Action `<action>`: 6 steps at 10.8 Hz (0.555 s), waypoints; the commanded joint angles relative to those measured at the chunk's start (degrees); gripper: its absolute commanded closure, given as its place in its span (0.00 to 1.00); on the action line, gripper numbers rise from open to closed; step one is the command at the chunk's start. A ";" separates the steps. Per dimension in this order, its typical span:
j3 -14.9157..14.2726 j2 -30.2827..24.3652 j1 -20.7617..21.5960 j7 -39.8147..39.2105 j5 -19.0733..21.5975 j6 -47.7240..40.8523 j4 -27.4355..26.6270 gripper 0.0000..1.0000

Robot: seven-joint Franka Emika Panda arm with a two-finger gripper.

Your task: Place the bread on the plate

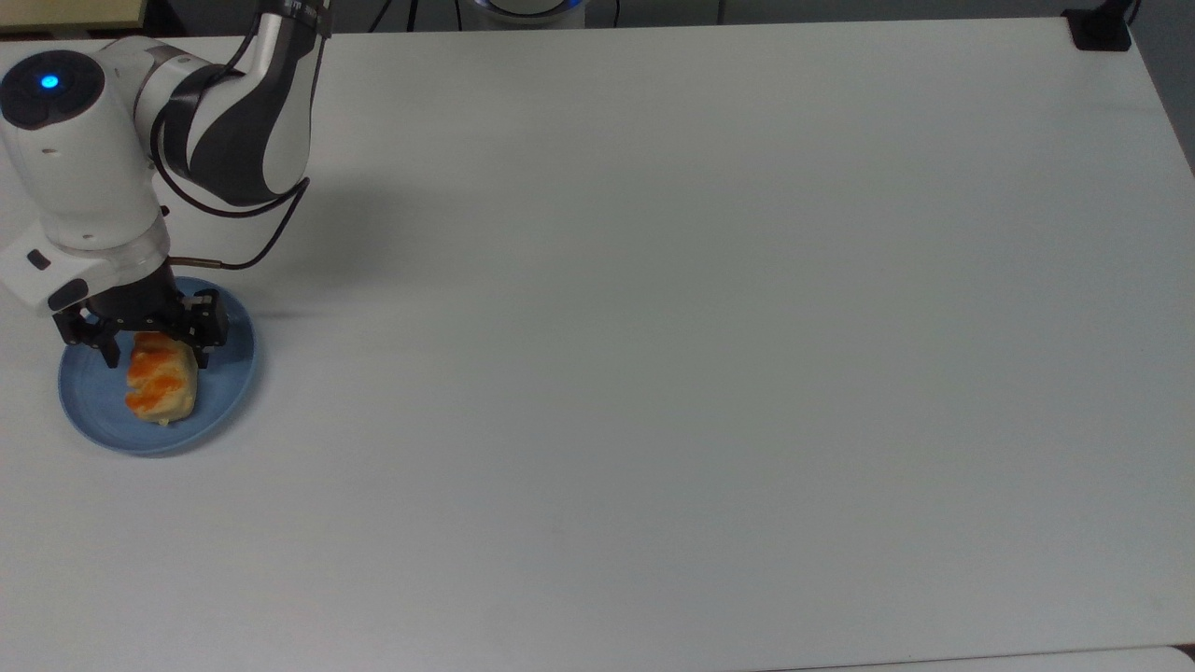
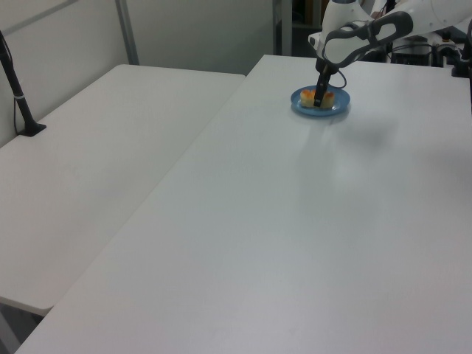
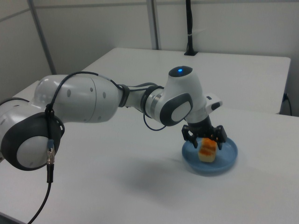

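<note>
— Where's the bread [image 1: 161, 389]?
— Lying on the plate [image 1: 224, 397], near the surface's [image 1: 653, 373] left edge in the top view.
— And the gripper [image 1: 153, 353]?
— Spread wide, fingers either side of the bread.
</note>
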 commanded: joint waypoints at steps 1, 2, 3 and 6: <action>0.76 -5.35 0.75 3.37 0.55 -0.27 -0.96 0.00; 0.86 -8.24 2.75 8.01 0.56 -1.49 -2.01 0.00; 0.77 -10.62 5.30 13.11 0.47 -5.94 -2.10 0.00; 0.77 -20.28 13.03 28.68 0.29 -23.07 -2.63 0.00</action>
